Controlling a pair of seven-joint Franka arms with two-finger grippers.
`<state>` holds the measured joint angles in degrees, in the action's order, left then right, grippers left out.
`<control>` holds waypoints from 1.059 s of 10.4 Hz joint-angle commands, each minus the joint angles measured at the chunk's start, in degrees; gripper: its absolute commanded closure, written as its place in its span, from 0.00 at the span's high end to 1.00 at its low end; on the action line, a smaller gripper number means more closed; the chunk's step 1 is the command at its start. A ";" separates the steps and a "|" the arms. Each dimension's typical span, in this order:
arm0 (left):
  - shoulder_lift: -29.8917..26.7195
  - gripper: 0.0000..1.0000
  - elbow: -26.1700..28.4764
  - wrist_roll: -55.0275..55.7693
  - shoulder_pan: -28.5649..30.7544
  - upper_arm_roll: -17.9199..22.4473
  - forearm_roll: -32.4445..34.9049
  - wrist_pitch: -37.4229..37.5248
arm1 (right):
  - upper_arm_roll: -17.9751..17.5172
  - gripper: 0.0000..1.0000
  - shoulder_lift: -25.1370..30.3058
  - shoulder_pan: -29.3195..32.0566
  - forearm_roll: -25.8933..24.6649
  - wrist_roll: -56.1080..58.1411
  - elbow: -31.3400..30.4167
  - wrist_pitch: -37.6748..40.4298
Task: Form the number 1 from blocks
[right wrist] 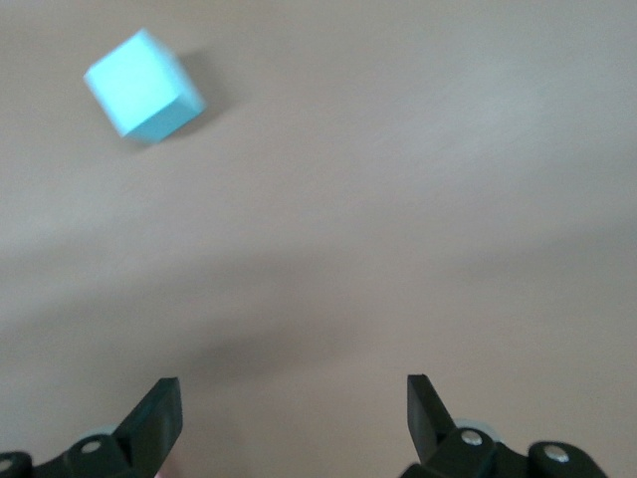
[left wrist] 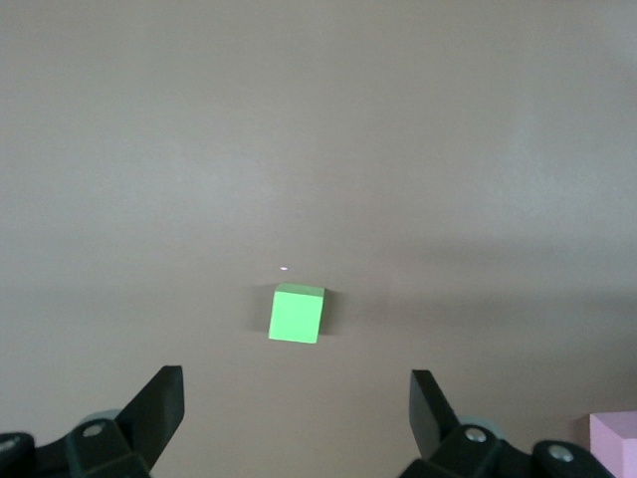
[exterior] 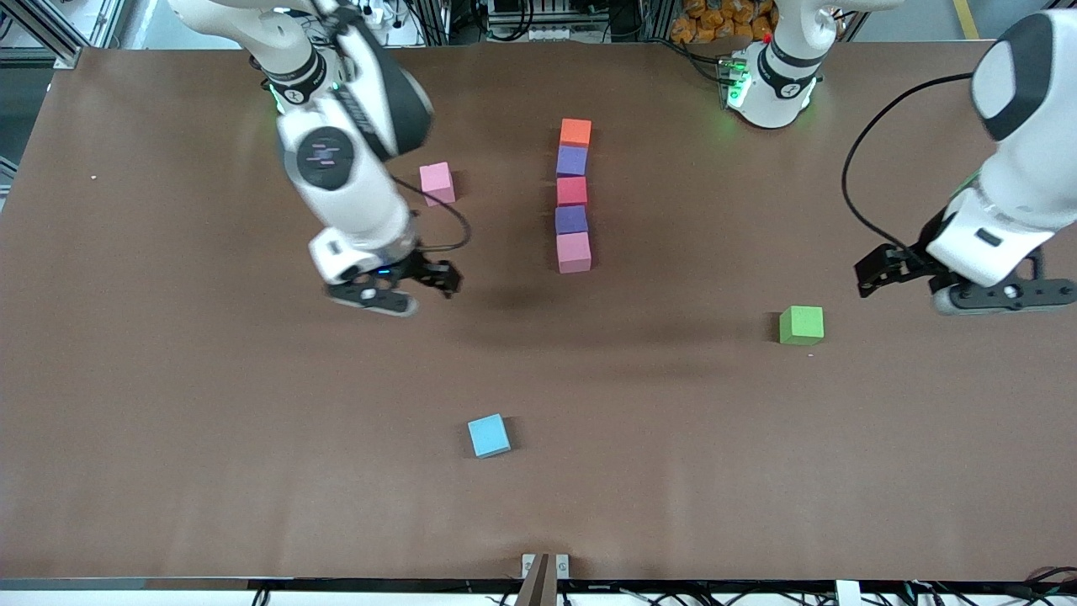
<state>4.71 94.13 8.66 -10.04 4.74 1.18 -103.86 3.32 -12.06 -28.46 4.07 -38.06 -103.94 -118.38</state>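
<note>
Five blocks stand in a straight touching column at mid-table. From farthest to nearest the front camera they are orange (exterior: 575,132), purple (exterior: 571,160), red (exterior: 571,191), purple (exterior: 571,220) and pink (exterior: 574,252). A second pink block (exterior: 437,183) sits apart, beside the column toward the right arm's end. My right gripper (exterior: 374,300) (right wrist: 289,418) hangs open and empty over bare table near that lone pink block. My left gripper (exterior: 1001,299) (left wrist: 297,413) is open and empty at the left arm's end. The corner of a pink block (left wrist: 612,443) shows in the left wrist view.
A green cube (exterior: 801,325) (left wrist: 297,314) lies on the table close to my left gripper. A light-blue cube (exterior: 489,435) (right wrist: 142,85) lies nearer the front camera than the column. The brown table (exterior: 168,421) stretches wide around them.
</note>
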 commanded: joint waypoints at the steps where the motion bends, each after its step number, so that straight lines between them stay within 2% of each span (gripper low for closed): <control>1: -0.14 1.00 -6.65 -1.45 1.50 0.98 -4.15 6.63 | -3.23 1.00 5.36 11.37 -0.12 5.35 1.96 9.01; 2: -1.01 1.00 -7.54 -1.27 2.38 0.54 -5.13 7.52 | -4.10 1.00 5.38 15.76 -0.12 8.41 5.38 13.75; 4: -3.03 1.00 -7.55 -1.27 4.92 -0.34 -4.96 9.10 | -9.01 1.00 5.03 26.83 -0.12 12.48 13.64 21.68; 6: -3.12 1.00 -7.55 -1.01 9.14 -4.81 -4.35 9.99 | -8.86 1.00 5.11 29.16 -1.60 12.57 16.74 23.19; 8: -3.21 1.00 -7.64 -1.01 12.40 -7.63 -4.26 10.52 | -9.12 1.00 4.94 30.48 -5.90 15.02 20.52 27.66; 11: -3.21 1.00 -7.55 -1.10 12.94 -8.08 -4.08 10.69 | -8.94 1.00 6.25 30.40 -6.01 16.79 20.88 31.37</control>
<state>1.80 86.87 8.65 1.77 -2.38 -2.32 -94.24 -4.36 -6.13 0.73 -1.21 -22.30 -84.01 -88.57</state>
